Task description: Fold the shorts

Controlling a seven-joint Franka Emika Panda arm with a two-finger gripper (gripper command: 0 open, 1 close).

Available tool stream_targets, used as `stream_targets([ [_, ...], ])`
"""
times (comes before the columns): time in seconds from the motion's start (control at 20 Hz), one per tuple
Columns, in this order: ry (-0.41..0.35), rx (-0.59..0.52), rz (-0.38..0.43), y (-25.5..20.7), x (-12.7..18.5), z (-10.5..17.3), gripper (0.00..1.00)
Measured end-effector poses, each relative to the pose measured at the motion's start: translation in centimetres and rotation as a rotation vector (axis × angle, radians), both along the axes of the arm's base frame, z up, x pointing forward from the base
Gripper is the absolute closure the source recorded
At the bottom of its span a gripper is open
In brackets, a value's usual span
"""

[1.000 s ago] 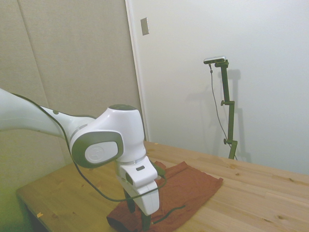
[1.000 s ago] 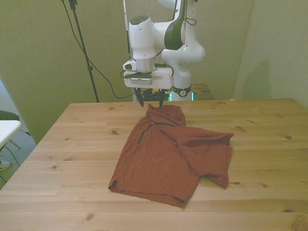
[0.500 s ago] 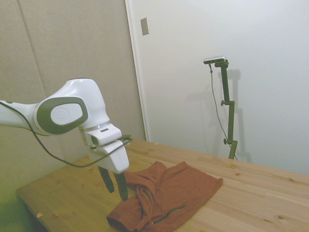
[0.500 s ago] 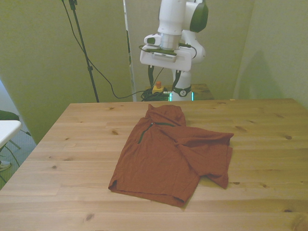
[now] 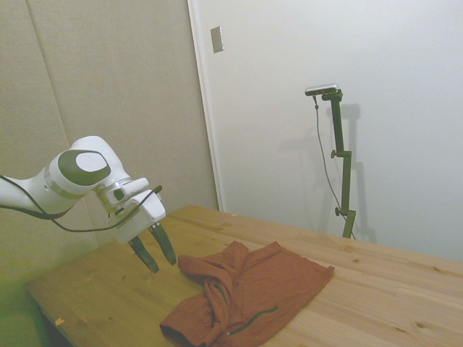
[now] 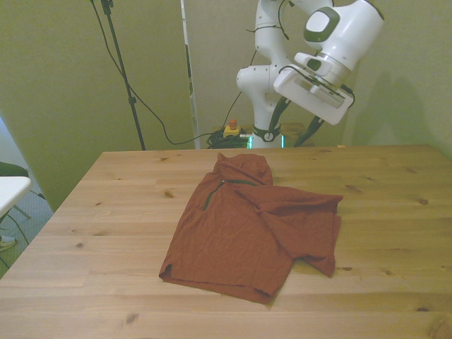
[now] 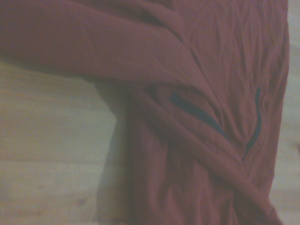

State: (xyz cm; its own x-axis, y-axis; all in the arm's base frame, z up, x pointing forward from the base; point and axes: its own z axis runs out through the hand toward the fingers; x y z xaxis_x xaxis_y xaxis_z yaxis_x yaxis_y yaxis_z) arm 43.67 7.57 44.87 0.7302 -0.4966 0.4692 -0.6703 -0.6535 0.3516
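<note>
Rust-red soft fabric shorts lie crumpled on the pale wooden plank worktop, roughly mid-worktop, partly folded over themselves: 1 flap doubled across toward the front view's right, a bunched ridge at the far end. Thin dark zipper-like line plus a dark strip show in the creases in the wrist view; the cloth looks matte, wrinkled, limp.

White 2-finger tool hangs in the air beside the bunched end, tilted, clear of the cloth, holding nothing; dark fingers spread apart.

Nothing sits between tool and shorts. Around: black cable down the back wall, small red-and-yellow button box behind the far edge. Knotty wood grain, bare around the cloth.
</note>
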Motion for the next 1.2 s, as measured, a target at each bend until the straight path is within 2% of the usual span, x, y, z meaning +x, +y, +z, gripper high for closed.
stream_targets([
  [0.2,-0.016,-0.144,0.116,4.3,2.3,-3.5,0.0],
  [0.45,0.022,-0.17,0.174,8.0,4.1,-7.8,0.0],
  [0.6,0.022,-0.165,0.21,9.0,5.2,-8.8,0.0],
  [0.75,-0.034,-0.157,0.296,10.3,6.2,-9.7,0.0],
  [0.9,-0.051,-0.167,0.353,11.7,6.5,-11.1,0.0],
  [1.2,-0.057,-0.181,0.373,12.8,6.6,-12.4,0.0],
])
